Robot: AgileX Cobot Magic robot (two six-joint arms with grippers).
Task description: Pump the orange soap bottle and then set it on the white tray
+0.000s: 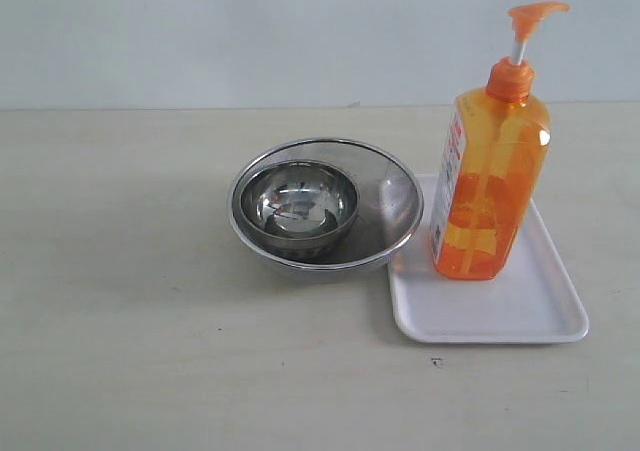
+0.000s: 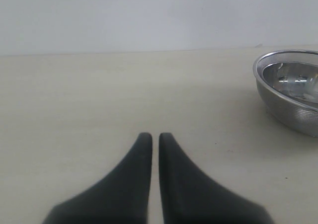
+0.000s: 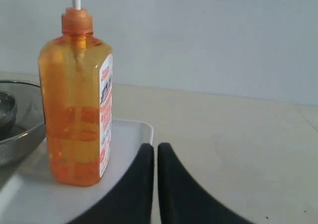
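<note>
The orange soap bottle (image 1: 490, 171) stands upright on the white tray (image 1: 530, 316), toward the tray's far left part, its pump head (image 1: 535, 13) raised. Its white-red label (image 3: 105, 105) faces my right gripper in the right wrist view, where the bottle (image 3: 74, 100) rests on the tray (image 3: 129, 134). My right gripper (image 3: 155, 147) is shut with nothing in it, apart from the bottle, near the tray's corner. My left gripper (image 2: 155, 136) is shut and empty over bare table. Neither gripper shows in the exterior view.
Two nested steel bowls (image 1: 325, 206) sit just left of the tray, the larger bowl's rim (image 1: 405, 236) overlapping the tray's edge. The bowls (image 2: 290, 85) lie off to one side in the left wrist view. A pale wall rises behind the table.
</note>
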